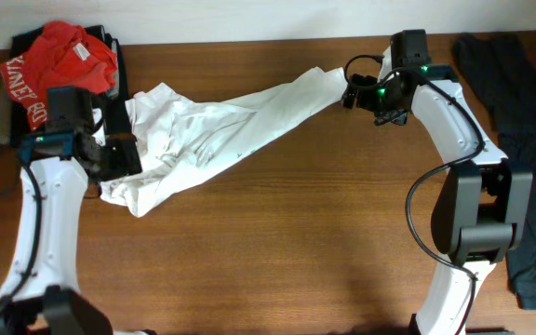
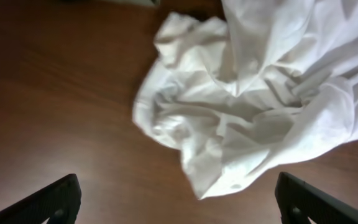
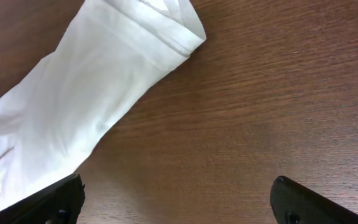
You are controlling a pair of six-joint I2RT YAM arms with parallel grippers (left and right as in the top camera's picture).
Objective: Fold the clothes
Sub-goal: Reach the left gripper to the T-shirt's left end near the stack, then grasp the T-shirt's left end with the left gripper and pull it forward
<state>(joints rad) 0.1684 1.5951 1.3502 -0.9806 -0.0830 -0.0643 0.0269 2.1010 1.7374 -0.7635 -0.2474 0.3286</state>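
One garment for the task: white T-shirt [image 1: 214,130], short-sleeved, plain white on the side that shows
Shirt's place: on the brown desk [image 1: 305,233], in its far half, lying in a long slanted band from the left arm up to the right arm
Shirt's shape: unfolded and rumpled; the left end is bunched into a crumpled heap, the right end is drawn out into a narrower, smoother strip
Left wrist view: the heap of the T-shirt [image 2: 260,106] fills the upper right, deeply creased and lobed, resting on the wood
Right wrist view: the strip of the T-shirt [image 3: 92,93] runs in from the lower left and ends in a stitched hem near the top
Left gripper [image 1: 124,154] [image 2: 178,186]: at the bunched end; fingers [image 2: 55,199] spread wide, pinching nothing
Right gripper [image 1: 354,93] [image 3: 178,182]: just beside the strip's tip; fingers [image 3: 303,202] spread wide, bare wood between them
Red shirt [image 1: 59,60]: white lettering, on a dark pile at the far-left corner, near the heap
Dark garment [image 1: 519,140]: along the desk's right edge, well apart from the T-shirt
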